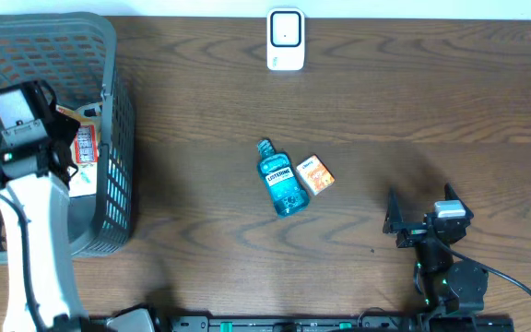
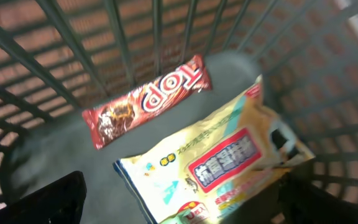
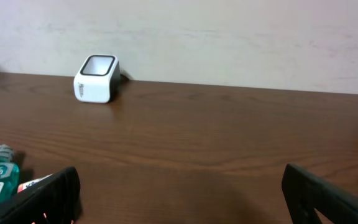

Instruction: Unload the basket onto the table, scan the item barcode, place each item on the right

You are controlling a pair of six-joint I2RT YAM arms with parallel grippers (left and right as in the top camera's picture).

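Inside the basket (image 1: 118,175), left end effector (image 2: 185,199) spread above a yellow packet (image 2: 222,168); right end effector (image 3: 182,196) spread, well above table (image 1: 201,92).

Overhead looks straight down on the desk (image 1: 210,111). Left wrist looks closely into the basket (image 2: 135,37); right wrist shares the far-edge scanner (image 3: 96,78) with overhead.
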